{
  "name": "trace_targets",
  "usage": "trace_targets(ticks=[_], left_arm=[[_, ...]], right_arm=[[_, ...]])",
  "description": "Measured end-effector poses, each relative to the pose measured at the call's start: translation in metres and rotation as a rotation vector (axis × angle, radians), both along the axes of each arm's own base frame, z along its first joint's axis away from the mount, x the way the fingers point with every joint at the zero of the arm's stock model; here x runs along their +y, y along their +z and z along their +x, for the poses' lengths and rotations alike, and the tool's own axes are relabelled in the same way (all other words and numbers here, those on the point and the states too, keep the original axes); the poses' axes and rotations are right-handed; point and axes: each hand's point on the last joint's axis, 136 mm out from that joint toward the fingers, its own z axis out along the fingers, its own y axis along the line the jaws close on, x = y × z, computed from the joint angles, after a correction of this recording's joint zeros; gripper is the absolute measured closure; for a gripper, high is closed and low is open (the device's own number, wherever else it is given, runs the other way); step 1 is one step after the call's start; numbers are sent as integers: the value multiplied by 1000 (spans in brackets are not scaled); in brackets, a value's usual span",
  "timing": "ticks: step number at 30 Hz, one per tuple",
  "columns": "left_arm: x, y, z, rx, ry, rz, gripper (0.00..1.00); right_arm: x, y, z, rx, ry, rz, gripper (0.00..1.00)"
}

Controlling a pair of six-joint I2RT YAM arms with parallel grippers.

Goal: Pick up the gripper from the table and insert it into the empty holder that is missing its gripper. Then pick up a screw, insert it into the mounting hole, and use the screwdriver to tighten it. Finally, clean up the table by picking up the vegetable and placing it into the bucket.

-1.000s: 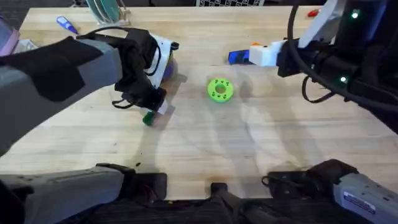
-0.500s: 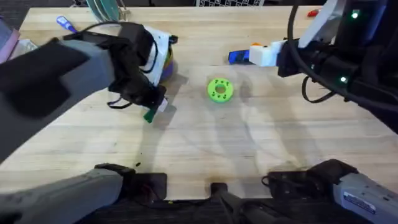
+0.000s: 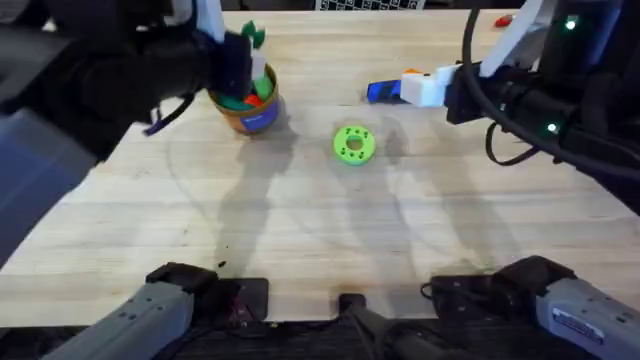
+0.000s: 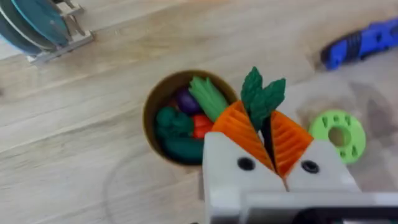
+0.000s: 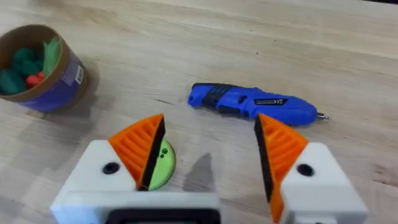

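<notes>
Light-wood counter w/ plank grain carries it all: at left the left pincer is clamped tight on the vegetable, raised just beside & over the bucket rim, presumably lined up for the drop. The vegetable's long axis runs straight out from the pincer, leafy tips pointing away from it. Further right sit the green disc & blue screwdriver, lying flat w/ its tip away from the bucket; right pincer hangs wide open, holding nothing, prob. just parked clear.
</notes>
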Motion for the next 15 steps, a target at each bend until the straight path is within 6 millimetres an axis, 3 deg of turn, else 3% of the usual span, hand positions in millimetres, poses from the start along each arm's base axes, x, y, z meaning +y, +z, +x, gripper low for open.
trace_targets(ticks=[3,7,11,15], left_arm=[[4,-12,23,9,81,-23,984],[17,-53,48,88,220,3,984],[24,-87,58,158,290,27,984],[27,-94,60,171,318,31,984]], right_arm=[[0,0,0,0,0,0,136],[0,0,0,0,0,0,137],[0,0,0,0,0,0,138],[0,-2,-1,8,0,-3,137]])
